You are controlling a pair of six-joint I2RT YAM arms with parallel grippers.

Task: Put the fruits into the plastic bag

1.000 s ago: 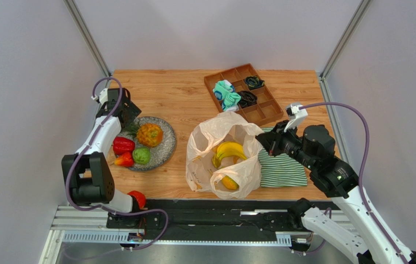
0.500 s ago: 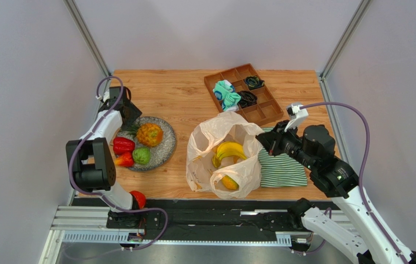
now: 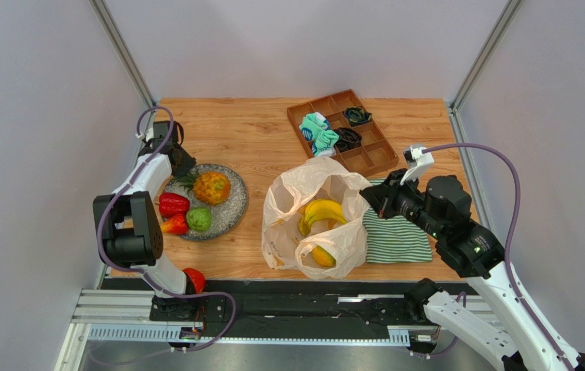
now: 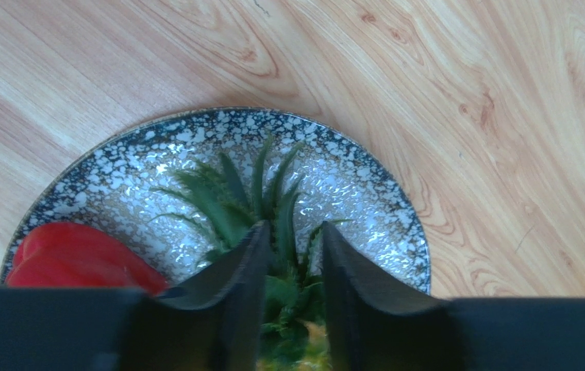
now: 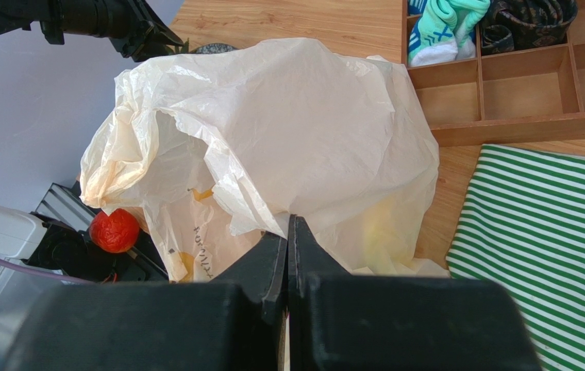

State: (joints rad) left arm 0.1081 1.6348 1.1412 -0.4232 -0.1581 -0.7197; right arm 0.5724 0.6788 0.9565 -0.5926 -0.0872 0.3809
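On the speckled plate (image 3: 235, 210) lie an orange pineapple (image 3: 212, 188), a red fruit (image 3: 172, 204), a green one (image 3: 199, 219) and a small orange-red one (image 3: 173, 225). My left gripper (image 3: 178, 170) reaches over the plate's far left rim. In the left wrist view its jaws (image 4: 294, 232) stand narrowly apart on either side of the pineapple's green crown (image 4: 229, 199), with leaves between them. The plastic bag (image 3: 303, 185) gapes open with a banana (image 3: 322, 210) and a yellow-orange fruit (image 3: 322, 256) inside. My right gripper (image 5: 289, 224) is shut on the bag's right edge (image 5: 295, 131).
A wooden compartment tray (image 3: 373, 158) with teal and black cloth bundles stands at the back. A green-and-white striped cloth (image 3: 396, 236) lies under my right arm. Another red fruit (image 3: 192, 278) sits off the table beside the left arm's base.
My left gripper has narrowed its jaws around the pineapple's crown and its wrist has shifted slightly. The right gripper and the bag have not moved.
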